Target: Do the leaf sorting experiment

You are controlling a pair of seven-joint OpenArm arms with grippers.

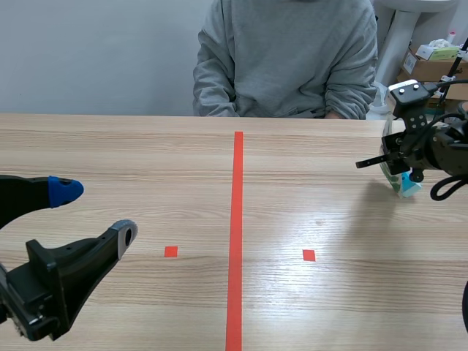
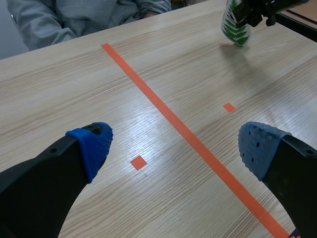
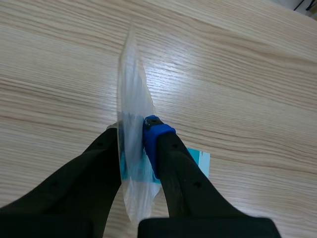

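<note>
While the right tool (image 3: 137,131) clamps the sleeved fern leaf (image 2: 237,26), likely for sorting, the left tool (image 2: 176,148) hangs spread apart.

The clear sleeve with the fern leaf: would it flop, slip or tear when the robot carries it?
The clear sleeve is probably fairly stiff: pinched near its middle by the right end effector, it juts out edge-on without drooping. It looks thin, so it is likely very light. Its glossy surface may be slippery, so a firm pinch seems wise.
</note>
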